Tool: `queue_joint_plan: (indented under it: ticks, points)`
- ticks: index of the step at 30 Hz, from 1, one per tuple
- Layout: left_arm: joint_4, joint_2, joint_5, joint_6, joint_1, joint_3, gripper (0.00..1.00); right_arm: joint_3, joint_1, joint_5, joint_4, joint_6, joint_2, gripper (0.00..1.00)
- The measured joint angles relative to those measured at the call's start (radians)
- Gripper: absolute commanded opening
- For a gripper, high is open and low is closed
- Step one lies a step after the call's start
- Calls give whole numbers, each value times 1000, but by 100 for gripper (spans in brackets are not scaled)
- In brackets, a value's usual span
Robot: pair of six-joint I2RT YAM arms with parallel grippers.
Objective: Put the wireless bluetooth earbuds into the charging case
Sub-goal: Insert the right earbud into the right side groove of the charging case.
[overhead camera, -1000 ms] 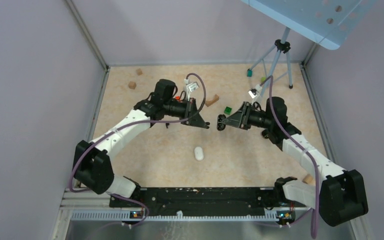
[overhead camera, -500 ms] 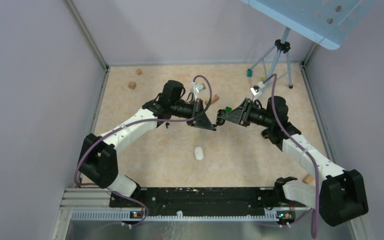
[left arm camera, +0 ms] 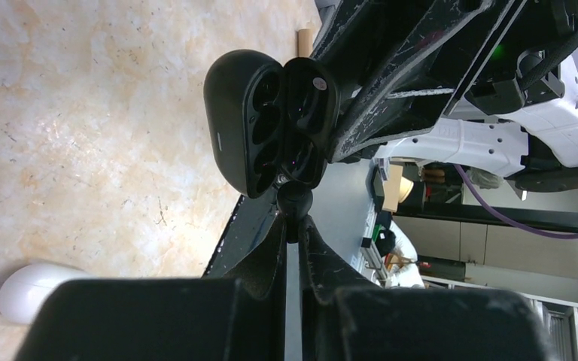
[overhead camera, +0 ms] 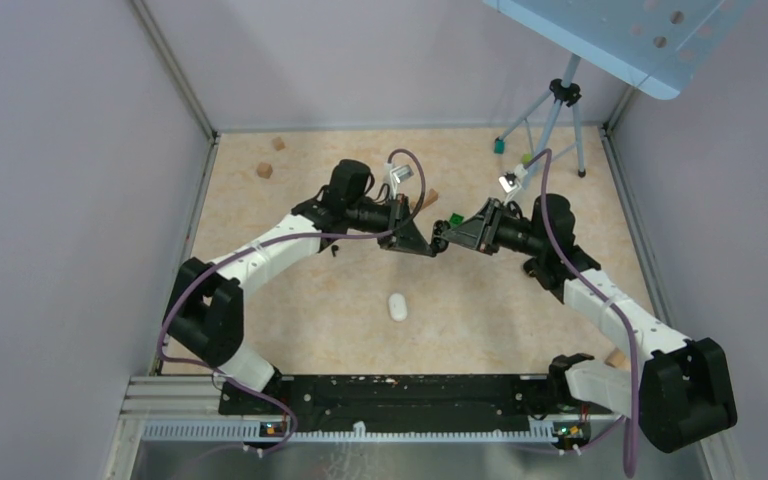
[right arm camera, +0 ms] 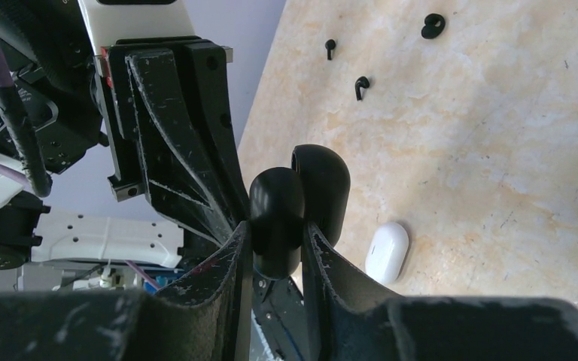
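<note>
Seen from above, the left hand (overhead camera: 422, 244) and the right hand (overhead camera: 444, 238) meet tip to tip above the middle of the tabletop (overhead camera: 290, 300). A white case (overhead camera: 397, 306) lies near, toward the bases.

In the left wrist view, the left hand pinches a small black earbud (left arm camera: 295, 200) just at the lower end of the open charging case (left arm camera: 252, 120). The case's sockets face this hand.

In the right wrist view, the right hand clamps the case body. The open lid beside it may get in the way, I think.

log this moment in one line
left tool: shut on earbud | right tool: shut on open charging case | earbud at case rim, not yet seated
</note>
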State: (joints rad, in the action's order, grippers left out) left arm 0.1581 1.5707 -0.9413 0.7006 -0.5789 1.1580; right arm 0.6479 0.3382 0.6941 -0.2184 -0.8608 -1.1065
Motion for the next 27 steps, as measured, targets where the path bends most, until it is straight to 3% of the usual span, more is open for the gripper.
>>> queue_joint_plan:
  ticks: [27]
  points:
    - [53,27,53,-51,0,45,0,0,15,43,-28,1,-23,0]
